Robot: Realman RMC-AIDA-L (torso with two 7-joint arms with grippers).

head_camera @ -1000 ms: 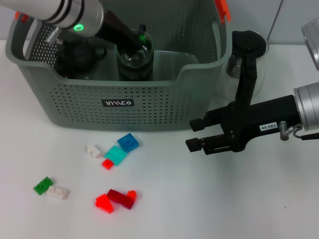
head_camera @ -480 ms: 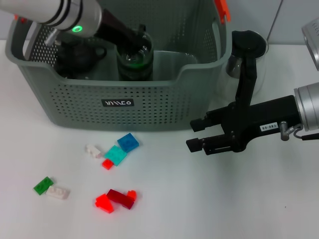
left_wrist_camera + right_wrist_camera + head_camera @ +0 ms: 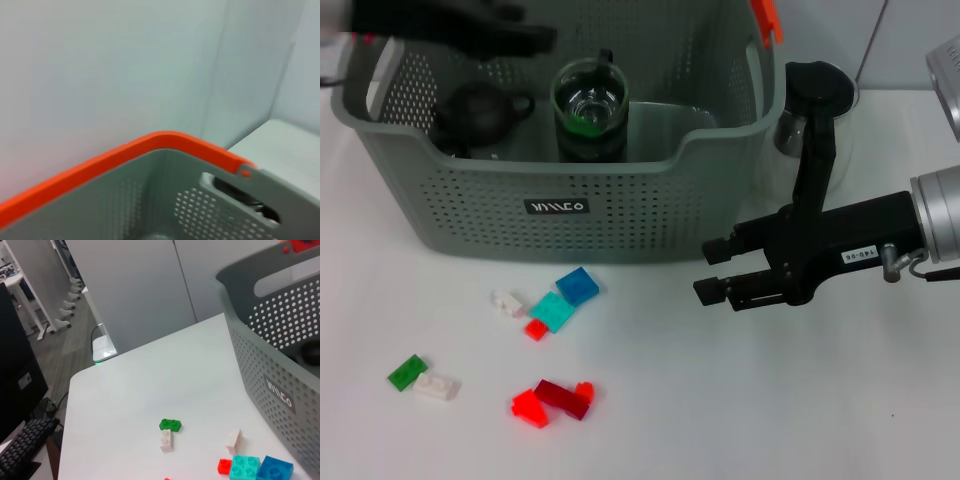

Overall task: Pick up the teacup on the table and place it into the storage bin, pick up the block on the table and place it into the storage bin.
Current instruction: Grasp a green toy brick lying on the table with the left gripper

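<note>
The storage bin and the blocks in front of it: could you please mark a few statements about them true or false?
1. A glass cup stands inside the storage bin. True.
2. The blue block lies inside the bin. False: it lies on the table in front of it.
3. The right claw holds a red block. False: it is open and empty, beside the bin.
4. A green block lies next to a white block. True.
5. The left claw grips the cup. False: it is above the bin, clear of the cup.
</note>
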